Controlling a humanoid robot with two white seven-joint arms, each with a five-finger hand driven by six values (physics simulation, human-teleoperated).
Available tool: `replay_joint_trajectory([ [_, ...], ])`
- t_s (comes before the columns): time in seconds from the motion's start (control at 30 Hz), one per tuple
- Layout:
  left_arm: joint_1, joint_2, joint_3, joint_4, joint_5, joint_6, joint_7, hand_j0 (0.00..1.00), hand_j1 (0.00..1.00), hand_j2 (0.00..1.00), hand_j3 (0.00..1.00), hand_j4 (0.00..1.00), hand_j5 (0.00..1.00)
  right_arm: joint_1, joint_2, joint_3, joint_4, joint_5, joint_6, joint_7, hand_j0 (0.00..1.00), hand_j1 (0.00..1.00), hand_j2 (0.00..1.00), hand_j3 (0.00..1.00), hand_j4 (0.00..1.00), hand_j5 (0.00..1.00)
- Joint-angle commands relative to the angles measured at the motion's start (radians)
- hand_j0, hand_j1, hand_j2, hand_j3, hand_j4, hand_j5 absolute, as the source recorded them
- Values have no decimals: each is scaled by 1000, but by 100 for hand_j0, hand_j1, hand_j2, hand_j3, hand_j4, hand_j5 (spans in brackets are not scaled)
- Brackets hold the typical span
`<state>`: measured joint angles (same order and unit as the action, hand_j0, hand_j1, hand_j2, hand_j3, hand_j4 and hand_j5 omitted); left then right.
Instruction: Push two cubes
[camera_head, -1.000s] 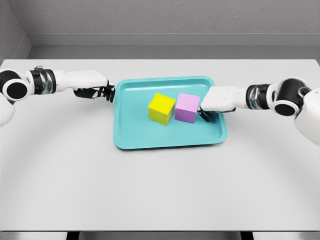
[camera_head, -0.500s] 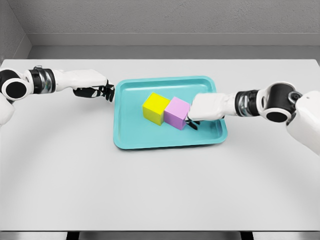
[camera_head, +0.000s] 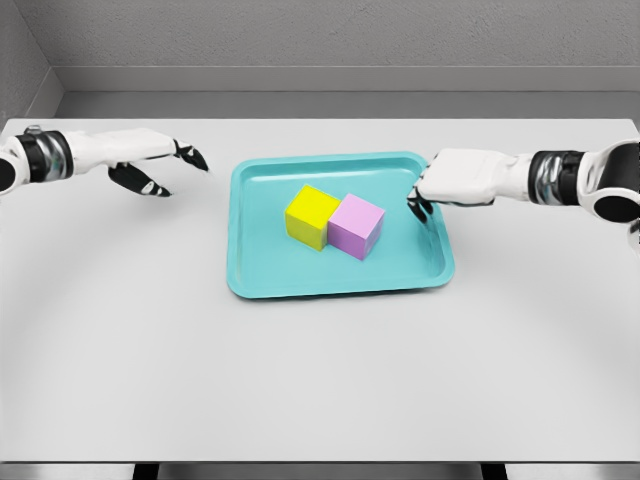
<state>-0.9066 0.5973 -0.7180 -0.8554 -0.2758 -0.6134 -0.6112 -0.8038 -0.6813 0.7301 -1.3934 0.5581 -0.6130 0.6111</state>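
Observation:
A yellow cube (camera_head: 312, 216) and a pink cube (camera_head: 357, 226) sit side by side, touching, in the middle of a teal tray (camera_head: 262, 277). My right hand (camera_head: 422, 200) hovers over the tray's right rim, clear of the pink cube, with fingers curled downward and holding nothing. My left hand (camera_head: 160, 170) is out on the white table left of the tray, fingers spread and empty.
The tray lies on a wide white table (camera_head: 320, 380). A grey wall (camera_head: 320, 40) runs behind the table's far edge.
The right hand pushed the pink cube left against the yellow one, shifting both leftward, then drew back to the tray's right rim. The left hand moved away from the tray's left edge and opened.

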Motion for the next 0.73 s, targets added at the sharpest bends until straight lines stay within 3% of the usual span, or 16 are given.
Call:
replay_joint_trajectory([
  [0.0,0,6,18,29,7,3,0,100,100,100,100,100,100,-3,34,-1,50,-4,2,0,34,34,34,34,34,34],
  [0.1,0,6,20,30,7,3,0,100,100,100,100,100,100,-37,34,-30,105,-15,2,0,34,34,34,34,34,34],
  [0.13,0,6,20,36,7,3,0,100,100,100,100,100,100,-32,23,-92,105,-20,2,0,34,34,34,34,34,34],
  [0.17,-2,6,20,36,7,3,0,100,100,100,100,100,100,-12,-21,-210,108,-35,2,0,35,35,35,35,35,35],
  [0.2,-2,6,23,36,7,3,0,100,100,100,100,100,100,2,-72,-251,111,-108,2,0,39,39,39,39,39,39],
  [0.23,0,6,31,42,7,3,0,100,100,100,100,100,100,5,-107,-248,128,-156,2,0,72,72,72,72,72,72],
  [0.27,0,7,31,42,7,3,0,100,100,100,100,100,100,5,-101,-244,165,-158,2,0,100,100,100,100,100,100],
  [0.33,0,7,31,42,7,3,0,100,100,100,100,100,100,20,-101,-244,223,-159,2,0,100,100,100,100,100,100],
  [0.7,0,6,32,42,7,3,0,100,100,100,100,100,100,20,-100,-212,226,-159,2,0,100,100,100,100,100,100],
])
